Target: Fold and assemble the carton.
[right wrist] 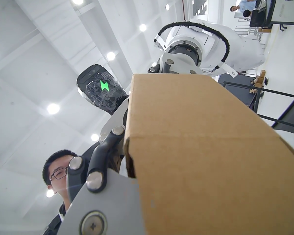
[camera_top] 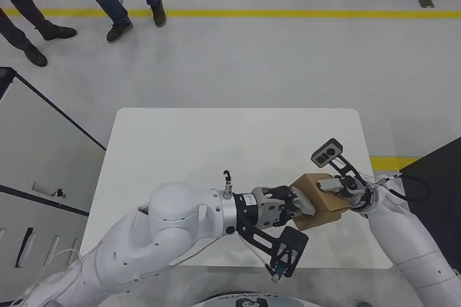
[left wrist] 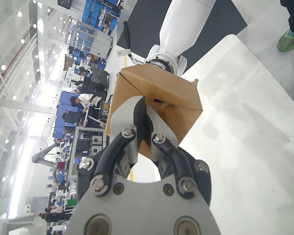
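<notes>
A brown cardboard carton [camera_top: 318, 201] is held just above the white table [camera_top: 215, 138], near its front right corner, between both arms. My left gripper [camera_top: 295, 203] meets it from the left. In the left wrist view that gripper [left wrist: 144, 116] is shut on the carton's near edge, below the folded end flaps [left wrist: 161, 91]. My right gripper [camera_top: 341, 188] grips the opposite side. In the right wrist view a plain carton wall [right wrist: 198, 135] runs into that gripper, with one finger [right wrist: 107, 145] showing beside it and the other finger hidden.
The table's front edge [camera_top: 346, 266] and right edge [camera_top: 375, 192] lie close to the carton. A dark platform [camera_top: 446, 176] stands to the right of the table and a grey cabinet [camera_top: 15, 146] to the left. The table's back and left parts are bare.
</notes>
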